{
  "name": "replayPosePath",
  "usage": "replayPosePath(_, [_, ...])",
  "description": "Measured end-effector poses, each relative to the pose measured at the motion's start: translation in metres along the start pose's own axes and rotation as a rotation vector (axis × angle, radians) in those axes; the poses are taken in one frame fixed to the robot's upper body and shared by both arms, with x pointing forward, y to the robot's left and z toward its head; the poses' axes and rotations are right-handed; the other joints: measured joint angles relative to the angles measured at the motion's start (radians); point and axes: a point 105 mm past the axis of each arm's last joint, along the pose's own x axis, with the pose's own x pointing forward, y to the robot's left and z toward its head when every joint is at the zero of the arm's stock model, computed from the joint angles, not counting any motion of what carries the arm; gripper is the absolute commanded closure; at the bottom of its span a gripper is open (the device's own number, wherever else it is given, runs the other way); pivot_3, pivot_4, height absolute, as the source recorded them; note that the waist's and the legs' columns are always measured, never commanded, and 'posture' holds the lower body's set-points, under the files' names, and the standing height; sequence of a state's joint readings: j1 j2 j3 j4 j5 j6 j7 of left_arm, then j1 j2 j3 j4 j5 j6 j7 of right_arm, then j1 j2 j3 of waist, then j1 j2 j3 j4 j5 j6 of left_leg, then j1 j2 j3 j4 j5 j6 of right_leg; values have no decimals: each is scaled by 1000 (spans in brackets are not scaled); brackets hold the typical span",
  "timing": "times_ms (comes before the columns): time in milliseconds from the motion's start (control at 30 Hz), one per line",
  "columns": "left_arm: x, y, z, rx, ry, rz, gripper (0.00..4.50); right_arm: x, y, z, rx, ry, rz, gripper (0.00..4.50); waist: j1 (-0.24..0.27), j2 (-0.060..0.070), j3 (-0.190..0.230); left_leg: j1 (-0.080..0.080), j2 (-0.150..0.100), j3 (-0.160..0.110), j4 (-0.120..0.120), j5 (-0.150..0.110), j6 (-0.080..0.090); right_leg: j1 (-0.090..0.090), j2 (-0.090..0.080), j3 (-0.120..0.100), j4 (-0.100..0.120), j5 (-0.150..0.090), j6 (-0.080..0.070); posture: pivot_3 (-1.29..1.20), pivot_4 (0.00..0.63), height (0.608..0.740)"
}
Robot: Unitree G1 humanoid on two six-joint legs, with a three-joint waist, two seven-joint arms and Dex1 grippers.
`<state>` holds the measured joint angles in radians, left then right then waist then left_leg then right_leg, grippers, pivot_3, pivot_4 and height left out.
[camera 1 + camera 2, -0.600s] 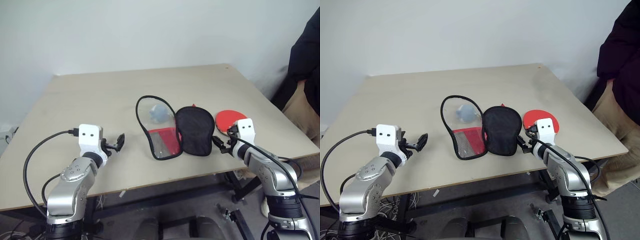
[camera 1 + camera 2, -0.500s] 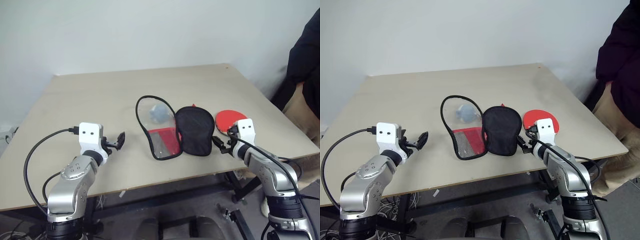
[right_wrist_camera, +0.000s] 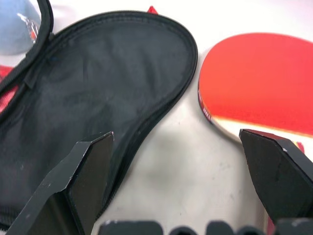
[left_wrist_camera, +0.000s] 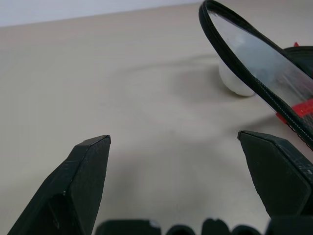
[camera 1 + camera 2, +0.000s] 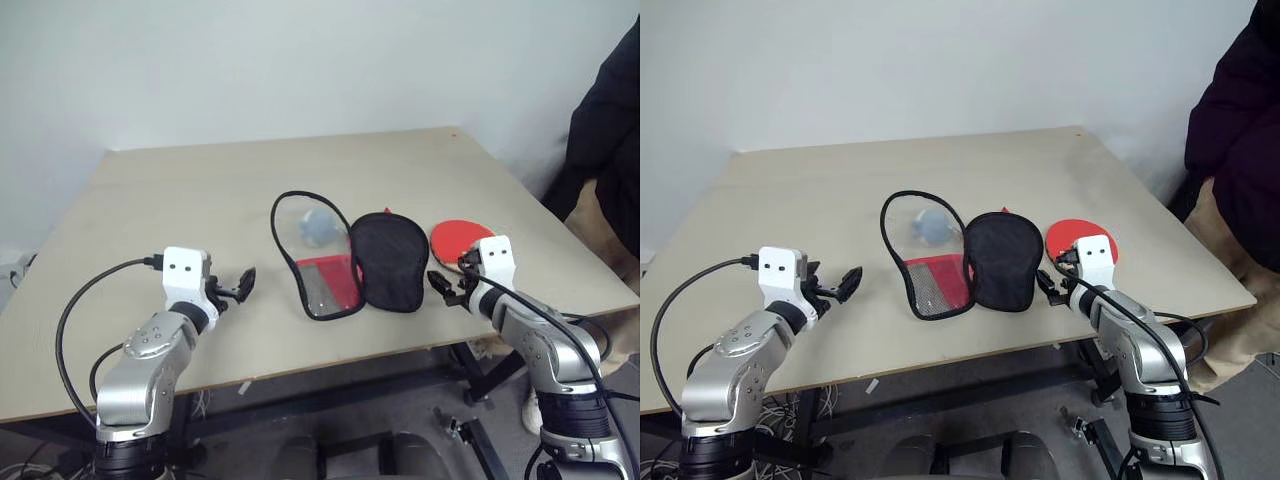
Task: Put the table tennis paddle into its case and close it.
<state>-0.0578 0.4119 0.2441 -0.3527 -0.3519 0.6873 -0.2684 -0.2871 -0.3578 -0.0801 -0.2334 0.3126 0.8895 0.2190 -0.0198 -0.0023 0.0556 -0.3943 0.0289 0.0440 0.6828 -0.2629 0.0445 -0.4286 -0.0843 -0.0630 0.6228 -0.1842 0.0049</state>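
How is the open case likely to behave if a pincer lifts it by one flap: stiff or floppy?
Probably floppy: the case lies splayed in two thin flaps, black fabric beside a clear window. The window flap bows up off the table, so it likely bends easily. The ball under it may roll.

Case unzipped, flat on table; paddle beside it.
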Motion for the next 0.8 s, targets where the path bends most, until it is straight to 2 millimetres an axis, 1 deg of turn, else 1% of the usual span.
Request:
replayPosePath(100, [2,8,-2,18,21,-2,26,2,2,10,5,-29,2,39,-1,0,0,0,0,0,0,0,0,0,0,0,0,0,0,0,0,740])
replayPosePath(200, [1,15,-4,20,35,-1,26,3,4,10,12,-25,6,39,1,0,0,-1,0,0,0,0,0,-1,0,0,0,0,0,0,0,740])
replayPosePath(333, [0,18,2,14,17,-10,26,3,4,13,9,-28,6,39,0,0,0,-1,0,1,0,0,0,-1,-1,0,-1,0,0,0,0,740])
replayPosePath(467, [0,9,0,-18,22,-68,26,4,4,17,1,-36,6,39,0,0,0,0,0,0,-1,0,0,-1,0,0,0,0,0,0,0,740])
replayPosePath(533, [2,1,-1,-31,22,-127,26,3,-2,15,-9,-20,-10,39,1,0,0,-1,0,0,0,0,0,0,0,-1,0,0,0,0,0,740])
replayPosePath(633, [7,-7,-3,-30,38,-175,26,0,-14,11,4,9,-45,39,0,0,0,-1,0,0,0,0,0,0,-1,0,0,0,0,0,0,740])
replayPosePath(700, [9,-13,2,-10,34,-225,26,-2,-21,11,-2,16,-62,39,0,0,0,-1,0,0,0,0,0,0,0,0,0,0,0,0,0,740])
replayPosePath(800, [11,-15,10,37,9,-287,26,-4,-30,12,9,22,-88,39,-2,0,0,0,0,1,-1,0,0,-1,0,0,0,0,0,0,0,740])
